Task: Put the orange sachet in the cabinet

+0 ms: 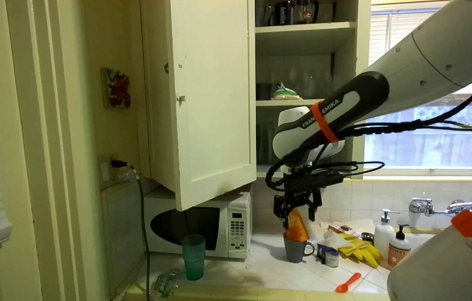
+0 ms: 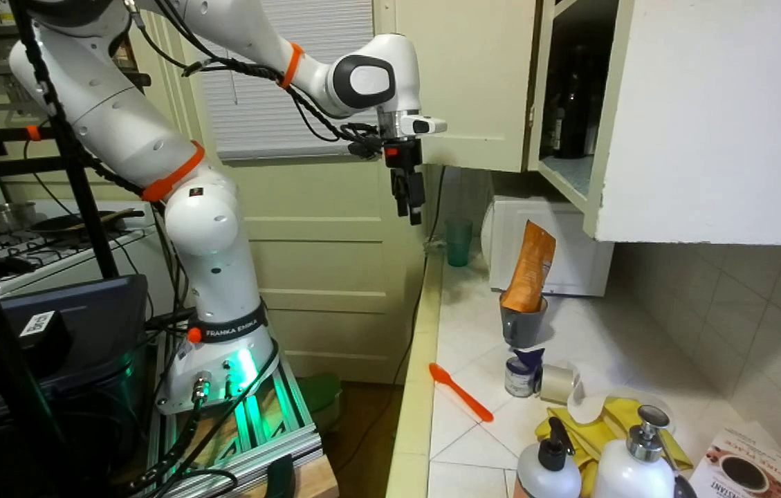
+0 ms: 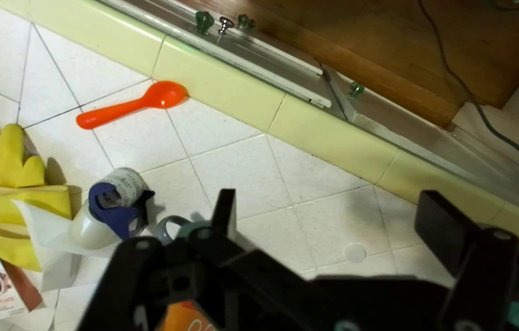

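While the hand (image 3: pixel 328 214) is suspended above the tabletop (image 3: pixel 236 172) with its fingers (image 3: pixel 443 230) spread wide apart, the orange sachet (image 2: pixel 530 268) is supported, tilted, inside a grey mug (image 2: pixel 523 326), apart from the hand. In an exterior view, the cabinet (image 1: pixel 294 65) is seen with its door (image 1: pixel 215 96) swung outward.

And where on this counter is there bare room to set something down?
Largely bare: the counter between the green cup and the gray mug, and the strip from that mug to the tiled wall. Crowded: around the pump bottles, yellow gloves, coffee packet and small jar; the mug holds the orange sachet.
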